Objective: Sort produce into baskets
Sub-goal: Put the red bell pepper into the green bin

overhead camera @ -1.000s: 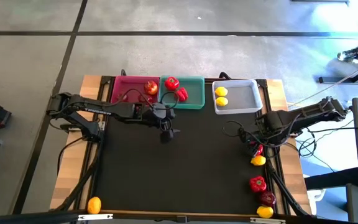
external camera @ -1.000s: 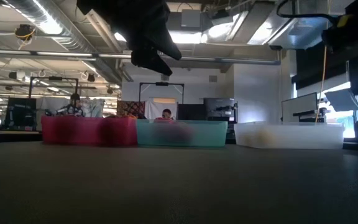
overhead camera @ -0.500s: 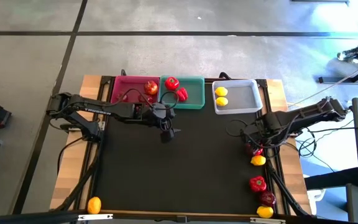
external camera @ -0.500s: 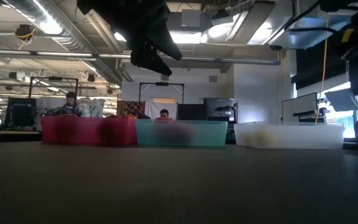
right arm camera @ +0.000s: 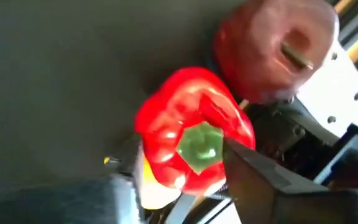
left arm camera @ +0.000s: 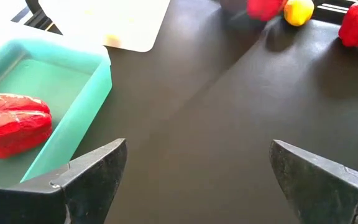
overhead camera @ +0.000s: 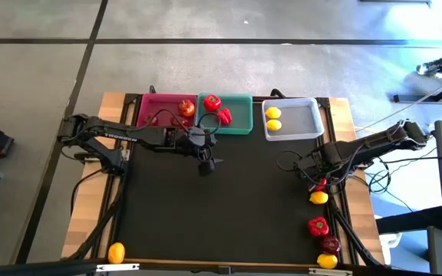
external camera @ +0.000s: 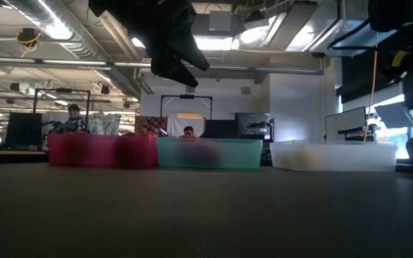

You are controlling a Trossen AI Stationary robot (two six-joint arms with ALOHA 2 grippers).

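Note:
My right gripper (overhead camera: 318, 182) points down at the table's right edge and is shut on a red bell pepper (right arm camera: 191, 130). A dark red apple (right arm camera: 275, 53) sits just beyond it and a lemon (overhead camera: 319, 198) just nearer. My left gripper (overhead camera: 206, 165) hangs open over the mat, near the teal basket (overhead camera: 242, 124), which holds two peppers. The pink basket (overhead camera: 156, 115) holds an apple (overhead camera: 186, 107). The white basket (overhead camera: 304, 123) holds two lemons. My right gripper has the bell pepper between its two fingers, one finger on each of two opposite sides (right arm camera: 229, 146), with the green stem (right arm camera: 199, 148) facing up between them. The fingers come from above, pointing down. The pepper stays low by the apple and the lemon.
More produce lies along the right edge toward the near side: a pepper (overhead camera: 318, 226), an apple (overhead camera: 330, 244) and a lemon (overhead camera: 327, 261). One lemon (overhead camera: 116, 252) lies at the near left corner. The mat's middle is bare.
My right gripper has sunk onto the bell pepper at the table's right edge and has rolled a little about its own axis. The produce has not shifted.

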